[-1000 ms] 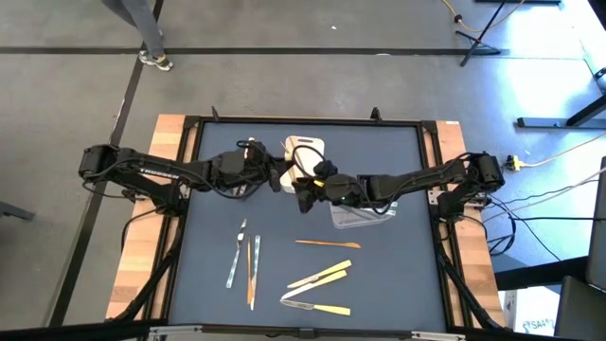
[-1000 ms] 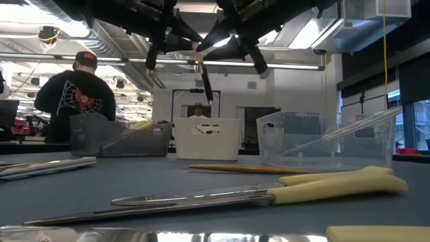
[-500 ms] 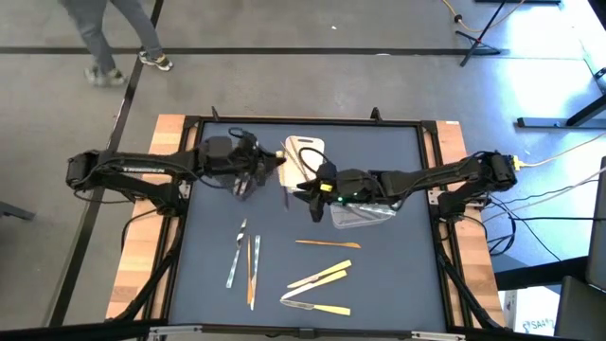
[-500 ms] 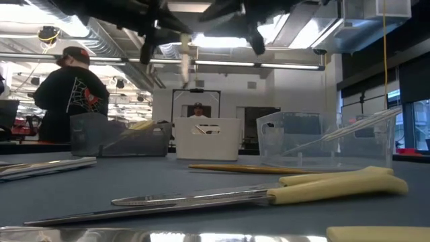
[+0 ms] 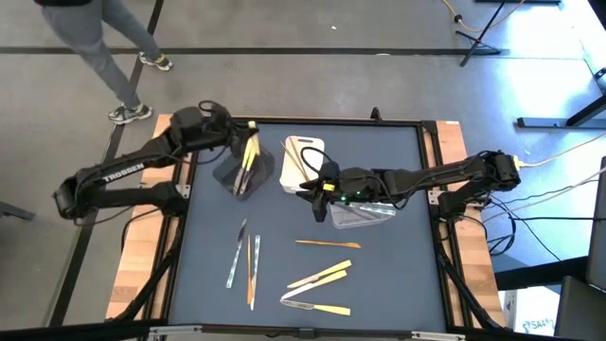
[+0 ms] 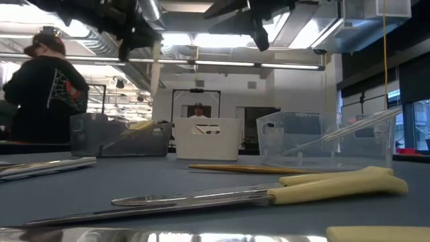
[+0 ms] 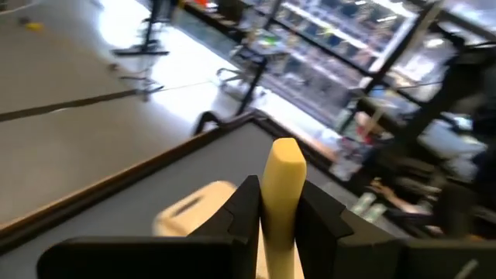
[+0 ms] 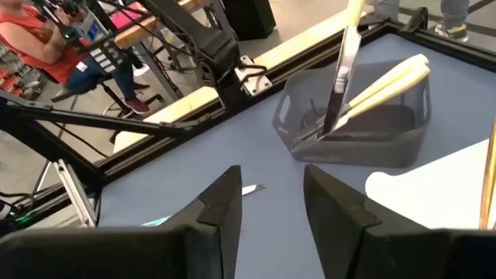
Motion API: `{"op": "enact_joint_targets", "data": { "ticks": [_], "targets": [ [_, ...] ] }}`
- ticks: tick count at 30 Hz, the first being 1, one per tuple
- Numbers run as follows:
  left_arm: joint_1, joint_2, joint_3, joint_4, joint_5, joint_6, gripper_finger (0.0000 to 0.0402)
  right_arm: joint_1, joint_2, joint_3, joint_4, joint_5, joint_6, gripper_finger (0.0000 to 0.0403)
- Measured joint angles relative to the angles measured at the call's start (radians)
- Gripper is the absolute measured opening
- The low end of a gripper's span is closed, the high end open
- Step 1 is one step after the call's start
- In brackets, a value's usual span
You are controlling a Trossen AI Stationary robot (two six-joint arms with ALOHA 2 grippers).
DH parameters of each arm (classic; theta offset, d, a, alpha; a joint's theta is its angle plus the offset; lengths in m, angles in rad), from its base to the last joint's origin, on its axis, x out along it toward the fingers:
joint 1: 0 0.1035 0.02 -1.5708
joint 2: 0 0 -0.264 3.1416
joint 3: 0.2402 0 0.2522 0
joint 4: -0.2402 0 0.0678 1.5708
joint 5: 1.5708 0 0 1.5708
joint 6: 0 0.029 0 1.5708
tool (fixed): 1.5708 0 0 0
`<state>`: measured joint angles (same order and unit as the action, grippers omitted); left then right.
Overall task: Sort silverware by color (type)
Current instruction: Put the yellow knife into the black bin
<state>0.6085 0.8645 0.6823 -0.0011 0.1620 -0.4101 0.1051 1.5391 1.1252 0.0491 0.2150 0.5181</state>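
Pale yellow plastic on the handle and a thin grey blade: this knife (image 5: 250, 150) looks light and stiff, and I judge the smooth handle a little slippery, so a hold across the thick handle is safer than one on the narrow blade. The left hand (image 7: 280, 203) is clamped on exactly that handle, and it holds the knife over the dark grey tray (image 5: 243, 176) at the far left part of the table (image 5: 398, 275), blade hanging down toward the tray. In that tray two other yellow-handled pieces (image 8: 387, 81) already lean against the wall. The right hand (image 8: 271, 208) has its fingers apart and holds nothing; it hangs near the white tray (image 5: 301, 161) and the clear tray (image 5: 365, 216) in the middle of the table. The rest of the silverware lies flat on the near half of the table: silver-grey pieces (image 5: 235, 256) together with an orange-brown one (image 5: 251, 272), one more orange-brown piece (image 5: 327, 243) alone, and yellow-handled pieces (image 5: 318, 278) close to the front edge. All are long, thin and flat, so each lying piece will probably need a careful pinch from above at the middle, where it balances.
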Motion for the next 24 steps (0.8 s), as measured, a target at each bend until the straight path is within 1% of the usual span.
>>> {"op": "enact_joint_targets", "data": {
  "ticks": [5,10,16,20,24],
  "targets": [
    [0.132,-0.001,0.000,-0.090,0.073,0.048,0.0050,0.000,0.001,0.000,0.000,0.000,0.000,0.0124],
    [0.210,-0.001,0.000,-0.176,0.114,0.097,0.0050,0.000,0.001,0.000,0.000,0.000,0.000,0.0124],
    [0.259,-0.001,0.000,-0.288,0.138,0.163,0.0050,0.000,0.001,0.000,0.000,0.000,0.000,0.0124],
    [0.264,-0.001,0.000,-0.380,0.139,0.214,0.0051,0.000,0.001,0.000,0.000,0.000,0.000,0.0124],
    [0.264,-0.001,0.000,-0.435,0.133,0.236,0.0051,0.000,0.001,0.000,0.000,0.001,0.000,0.0124]
  ]
}}
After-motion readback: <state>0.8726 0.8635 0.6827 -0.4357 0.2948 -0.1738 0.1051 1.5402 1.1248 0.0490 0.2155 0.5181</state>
